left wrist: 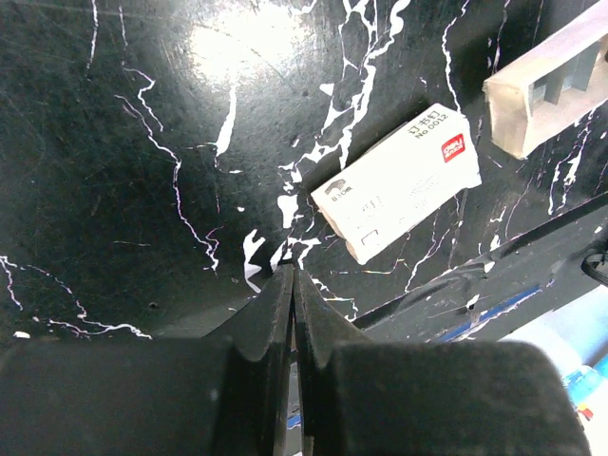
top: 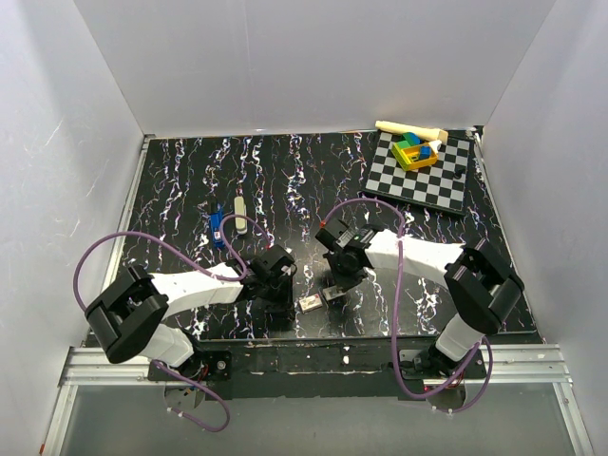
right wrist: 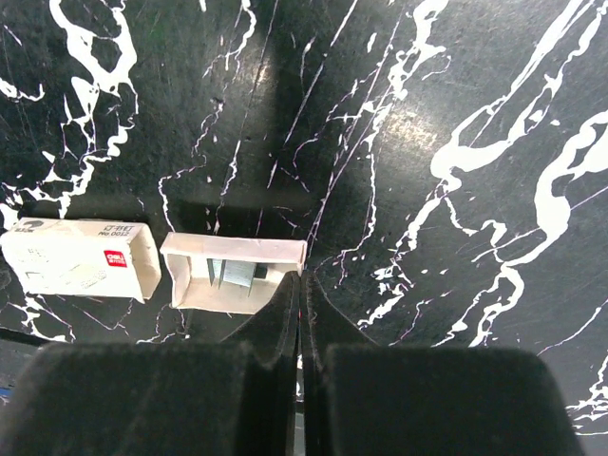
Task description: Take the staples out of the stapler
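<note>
The dark-blue stapler (top: 218, 229) lies on the black marbled table at left of centre, its pale upper arm (top: 241, 216) angled out beside it. It shows in neither wrist view. My left gripper (top: 286, 301) (left wrist: 293, 271) is shut and empty, well to the stapler's near right. My right gripper (top: 338, 284) (right wrist: 302, 278) is also shut with nothing in it. Its tip sits right at the corner of an open cardboard tray (right wrist: 233, 274) (top: 330, 294) that holds grey staple strips (right wrist: 231, 273). The white box sleeve (right wrist: 81, 256) (left wrist: 399, 180) (top: 311, 304) lies next to the tray, between the two grippers.
A checkered board (top: 432, 185) at the back right carries coloured blocks (top: 415, 150) and a pale wooden piece (top: 408, 129). White walls close in three sides. The table's near edge (top: 313, 334) runs just below the boxes.
</note>
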Controlling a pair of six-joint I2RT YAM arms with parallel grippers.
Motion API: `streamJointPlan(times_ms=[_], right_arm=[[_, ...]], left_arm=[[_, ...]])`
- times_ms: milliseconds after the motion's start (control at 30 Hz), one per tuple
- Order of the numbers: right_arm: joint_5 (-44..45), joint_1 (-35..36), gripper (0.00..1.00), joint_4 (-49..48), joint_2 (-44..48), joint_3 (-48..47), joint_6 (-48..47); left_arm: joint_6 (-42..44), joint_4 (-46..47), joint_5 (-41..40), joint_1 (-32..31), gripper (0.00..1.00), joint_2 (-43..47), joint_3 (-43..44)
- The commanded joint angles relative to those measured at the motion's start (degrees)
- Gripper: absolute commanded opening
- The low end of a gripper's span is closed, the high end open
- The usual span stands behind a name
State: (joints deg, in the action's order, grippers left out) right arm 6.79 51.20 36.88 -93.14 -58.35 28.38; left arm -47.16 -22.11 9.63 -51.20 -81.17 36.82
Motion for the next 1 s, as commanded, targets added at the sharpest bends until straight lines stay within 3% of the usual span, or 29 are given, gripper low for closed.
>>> streamJointPlan(times_ms=[0, 967], right_arm=[[1.0, 1.2, 0.01, 0.6, 1.6, -0.3, 1.0], [1.2, 2.1, 0.01, 0.0, -1.5, -2.7, 0.5]], left_arm=[[-0.1, 0.4, -1.5, -0.7, 0.0, -0.6, 1.0], [-0.6, 1.4, -4.4, -1.7, 0.0, -3.9, 2.1]])
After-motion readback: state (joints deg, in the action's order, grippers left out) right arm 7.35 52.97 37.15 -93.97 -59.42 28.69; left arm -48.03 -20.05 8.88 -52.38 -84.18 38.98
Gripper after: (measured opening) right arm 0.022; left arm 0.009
